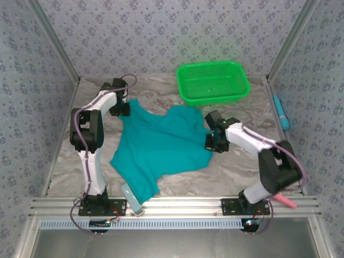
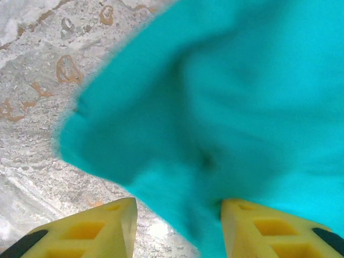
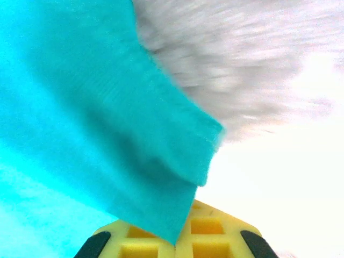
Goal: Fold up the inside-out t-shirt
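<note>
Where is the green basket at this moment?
In the top view, the green basket sits at the far side of the table, right of centre, just beyond the teal t-shirt.

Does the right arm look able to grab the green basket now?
Probably not yet. The right arm has its jaws shut on the edge of the shirt, so it would need to let go first. The basket sits close beyond it, and nothing seems to block the way.
</note>
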### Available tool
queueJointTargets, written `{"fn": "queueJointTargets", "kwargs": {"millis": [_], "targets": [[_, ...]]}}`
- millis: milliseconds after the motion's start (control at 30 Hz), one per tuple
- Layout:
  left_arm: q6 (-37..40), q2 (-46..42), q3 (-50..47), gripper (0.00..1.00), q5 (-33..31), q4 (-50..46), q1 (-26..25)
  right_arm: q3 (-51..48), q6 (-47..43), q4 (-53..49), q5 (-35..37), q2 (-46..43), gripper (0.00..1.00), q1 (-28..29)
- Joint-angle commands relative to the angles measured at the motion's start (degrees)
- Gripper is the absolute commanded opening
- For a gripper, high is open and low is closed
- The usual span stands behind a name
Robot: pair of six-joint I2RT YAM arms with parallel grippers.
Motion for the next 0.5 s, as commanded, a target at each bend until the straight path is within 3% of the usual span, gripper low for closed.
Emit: {"fn": "queueJointTargets", "kwargs": {"millis": [0, 67, 100, 133, 167, 200, 333, 467], "targets": [[3.54, -0.55, 0.73, 0.45, -0.69, -1.06, -1.22, 7.24, 8.68, -17.18, 19.17, -7.17, 0.0, 5.1], [3.68, -0.52, 0.82, 0.46, -0.04, -0.16, -1.31, 8.23, 9.52, -13.31, 13.32, -5.48, 0.0, 7.28], [3.64, -0.28, 0.97, 0.46, 0.13, 0.32, -1.25, 7.5, 9.26, -9.62, 9.52, -4.05, 0.09, 8.38], [3.47, 0.16, 1.43, 0.46, 0.21, 0.7, -1.14, 6.35, 6.86, -5.14, 4.28, -2.51, 0.32, 8.83], [3.2, 0.48, 2.15, 0.47, 0.33, 0.43, -1.05, 6.09, 7.17, -3.96, 1.06, -1.06, 0.45, 8.42], [3.0, 0.86, 3.08, 0.47, 0.76, 0.03, -1.05, 6.1, 7.01, -3.7, -1.21, 0.12, 0.49, 7.38], [1.28, 0.56, 3.76, 0.46, 4.37, 0.38, -1.05, 3.44, 0.97, -6.24, -3.49, -3.13, 0.54, 3.52], [-0.84, 1.09, 2.87, 0.45, 10.34, 0.64, -1.13, -3.3, -2.44, -7.24, -7.76, -9.42, 0.55, -5.83]]}}
